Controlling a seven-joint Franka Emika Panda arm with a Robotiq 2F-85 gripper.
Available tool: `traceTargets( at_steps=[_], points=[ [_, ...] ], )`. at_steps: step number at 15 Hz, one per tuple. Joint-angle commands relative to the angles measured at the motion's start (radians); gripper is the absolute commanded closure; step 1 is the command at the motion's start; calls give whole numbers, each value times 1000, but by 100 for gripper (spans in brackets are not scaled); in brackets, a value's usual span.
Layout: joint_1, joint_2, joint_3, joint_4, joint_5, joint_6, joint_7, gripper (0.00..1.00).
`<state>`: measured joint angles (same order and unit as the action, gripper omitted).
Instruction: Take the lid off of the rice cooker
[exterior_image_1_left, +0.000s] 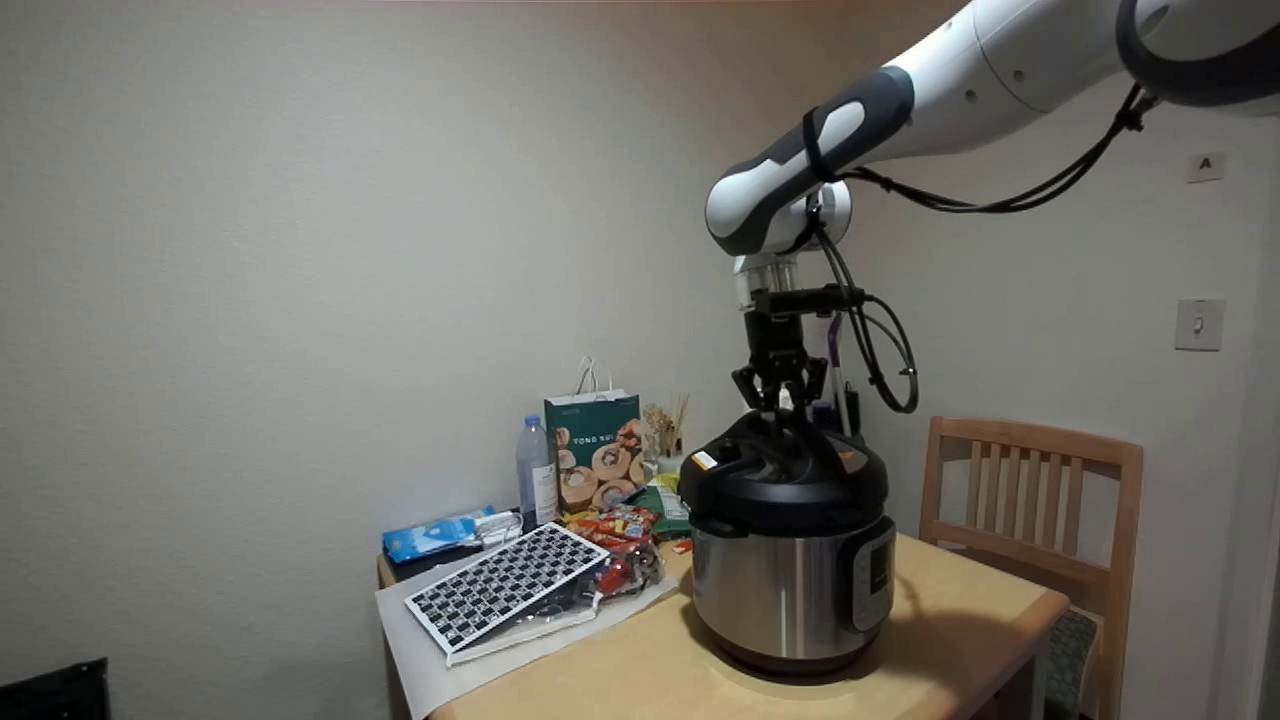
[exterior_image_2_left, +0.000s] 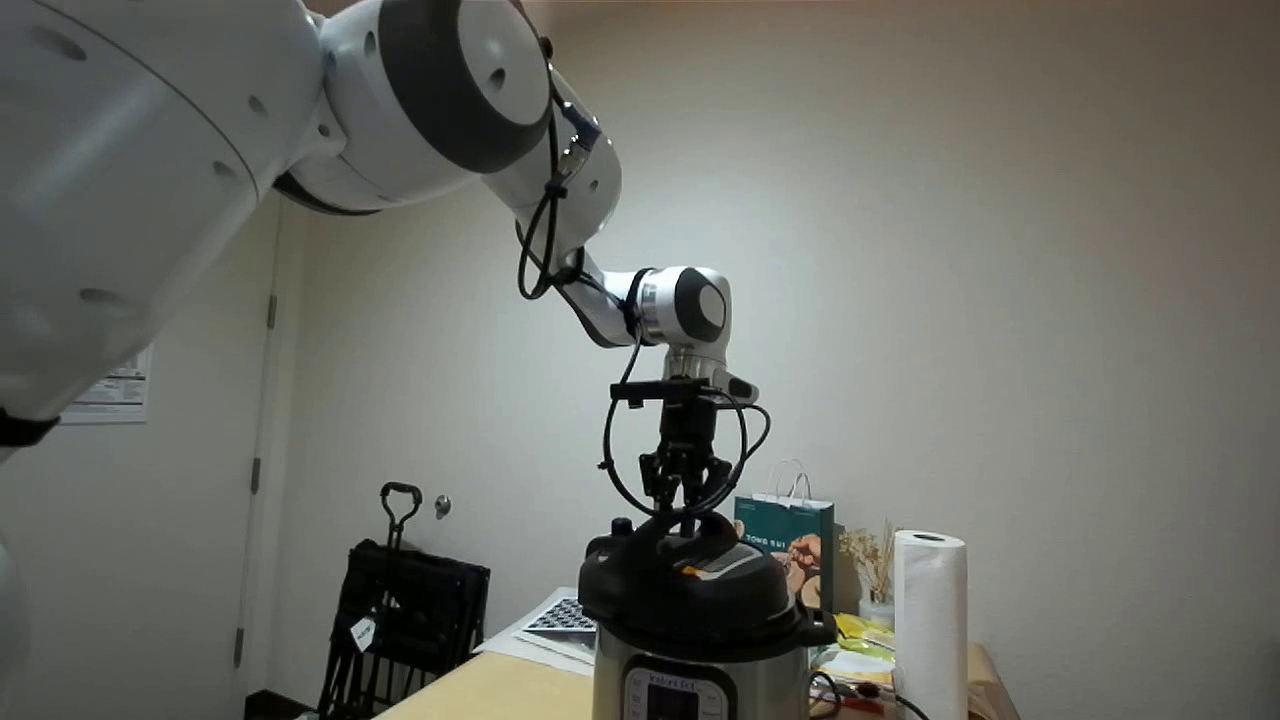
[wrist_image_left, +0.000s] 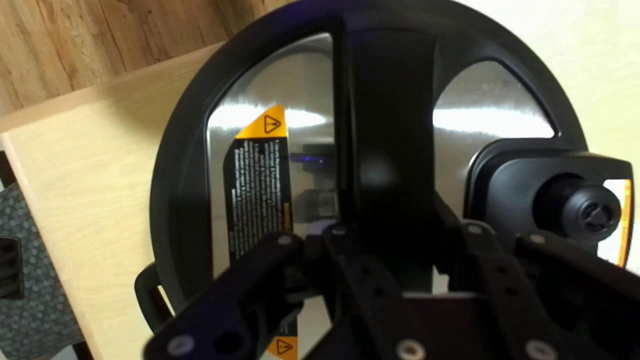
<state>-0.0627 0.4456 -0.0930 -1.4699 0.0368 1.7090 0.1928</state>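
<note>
The jaws were pinched on the black bar handle of the lid, one on each flank, part-way drawn in and pointing straight down; the lower contact line was too dark to make out. The handle spanned the lid's top, with a printed warning label to one side and a valve knob to the other. Lid location: seated on the rice cooker, looking level in both exterior views; removal not yet done. Handling estimate: stiff, moderately heavy, not fragile, but smooth enough to slip from a shallow hold. The present spot, near the middle of the bar, seemed best for balance; the side fin looked too small to lift by. Judged likely that the lid locked by a twist, so that a turn about its centre would be needed ahead of any lift; a straight pull could have raised or tipped the whole cooker. Cooker stood upright on the wooden tabletop, its control panel set in the steel side. Farther out, a checkered board lay well apart, and a green paper bag stood near it.
</note>
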Motion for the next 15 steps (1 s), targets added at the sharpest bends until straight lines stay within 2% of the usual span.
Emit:
traceTargets(
  at_steps=[1,3,4,5,6,7,9,14,15],
  points=[
    [-10,27,5,49,-5,1,-29,89],
    [-10,31,5,63,-4,-5,-30,89],
    [-4,27,4,32,-3,3,-3,89],
    [-3,29,4,33,-3,3,-3,64],
    [-3,29,4,33,-3,3,-3,64],
    [-5,27,6,29,-1,18,-15,39],
    [-6,34,7,33,4,26,-11,32],
    [-6,66,8,46,2,44,-13,1],
    [-6,72,9,48,3,45,-14,0]
  ],
)
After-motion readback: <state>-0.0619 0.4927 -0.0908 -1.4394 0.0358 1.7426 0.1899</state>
